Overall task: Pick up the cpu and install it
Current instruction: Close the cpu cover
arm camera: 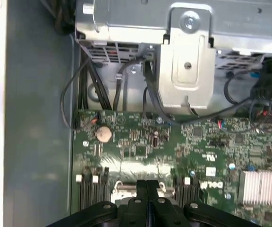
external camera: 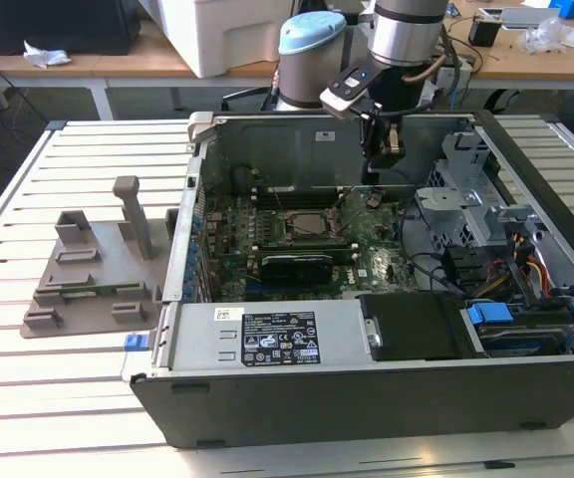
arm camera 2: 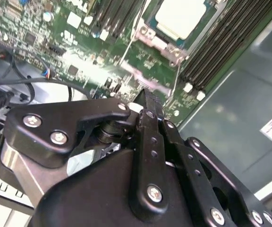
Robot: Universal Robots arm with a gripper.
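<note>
Silver arm (external camera: 407, 30), black screw-studded end effector (arm camera: 147, 187)

The cpu (arm camera 2: 181, 16) has a smooth, silvery metal top plate with a dull sheen; the motherboard (arm camera: 140, 146) is glossy green laminate. The gripper (arm camera 2: 148, 101) has black satin links fastened by bright metal screws. The computer case (external camera: 367, 398) is matt grey sheet metal, and the holder tray (external camera: 78, 299) is matt grey plastic.

I count one open case (external camera: 367, 403), one motherboard (external camera: 379, 251), one cpu (arm camera 2: 181, 16), one graphics card (external camera: 297, 267), one coin battery (arm camera: 103, 134). One grey holder tray (external camera: 78, 304) at the case's nine o'clock, exterior view.
</note>
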